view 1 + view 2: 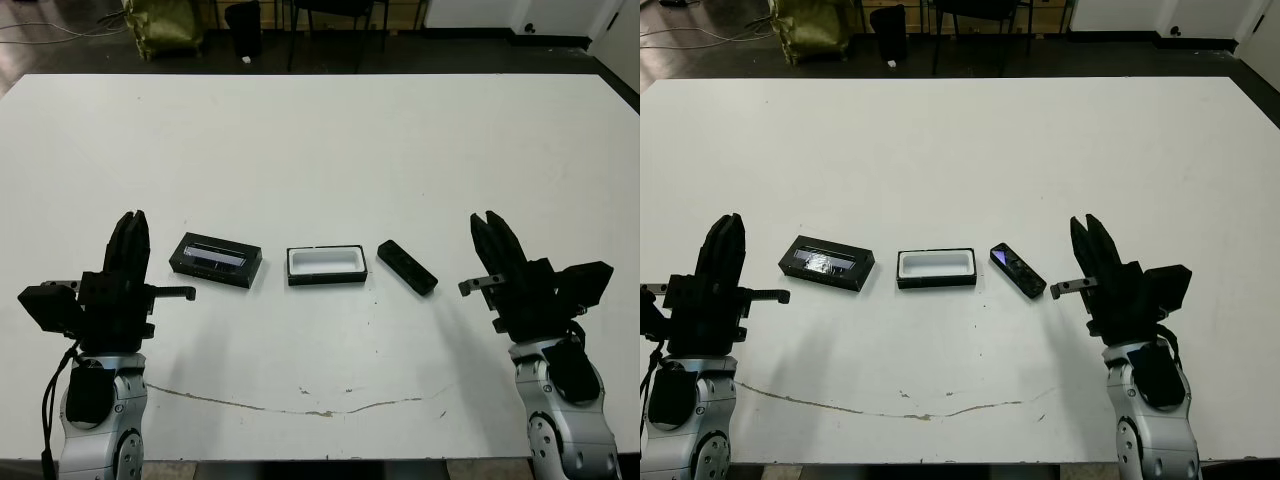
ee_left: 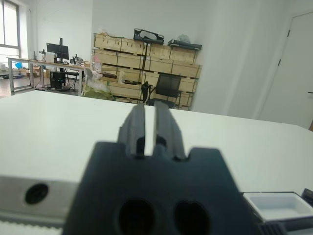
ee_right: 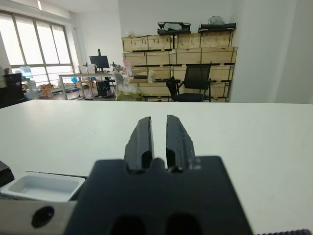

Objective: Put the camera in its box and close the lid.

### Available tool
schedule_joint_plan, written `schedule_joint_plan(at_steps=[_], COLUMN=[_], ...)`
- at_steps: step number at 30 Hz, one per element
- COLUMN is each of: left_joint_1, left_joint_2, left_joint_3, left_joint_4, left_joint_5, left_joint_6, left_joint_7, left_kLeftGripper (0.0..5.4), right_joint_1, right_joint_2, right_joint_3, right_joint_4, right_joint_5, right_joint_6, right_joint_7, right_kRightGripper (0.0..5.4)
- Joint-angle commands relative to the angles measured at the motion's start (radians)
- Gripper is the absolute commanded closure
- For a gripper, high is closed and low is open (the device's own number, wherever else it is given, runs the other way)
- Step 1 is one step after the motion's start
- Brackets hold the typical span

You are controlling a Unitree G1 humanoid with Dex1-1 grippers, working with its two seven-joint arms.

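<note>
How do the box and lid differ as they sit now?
The box shows a white lining, open side up; the lid is all black with a glossy bluish strip on top. The box sits in the middle of the row, squarer to the table edge; the lid lies to its left, slightly turned. The box has the camera on its right; the lid is nearer the left gripper. Both are low rectangles of similar size, untouched.
</note>
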Motion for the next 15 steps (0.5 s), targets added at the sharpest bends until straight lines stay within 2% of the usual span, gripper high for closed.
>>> schedule_joint_plan(at_steps=[1, 9, 15], left_joint_1=[0.004, 0.001, 0.004], left_joint_2=[-0.002, -0.01, -0.007], left_joint_3=[-0.005, -0.028, -0.03], left_joint_4=[0.017, 0.016, 0.024], left_joint_5=[0.001, 0.018, 0.013], left_joint_6=[0.015, 0.022, 0.009], left_joint_7=[0.005, 0.014, 0.0], left_kLeftGripper=[5.38, 5.38, 5.38], right_joint_1=[0.003, 0.021, 0.03], right_joint_2=[-0.008, -0.013, -0.029], right_joint_3=[0.002, 0.007, 0.001], right_joint_4=[0.012, 0.003, -0.028], right_joint_5=[-0.009, -0.021, -0.012], right_joint_6=[0.012, 0.02, 0.054], right_joint_7=[0.001, -0.002, 0.003], right_kRightGripper=[5.4, 5.4, 5.4])
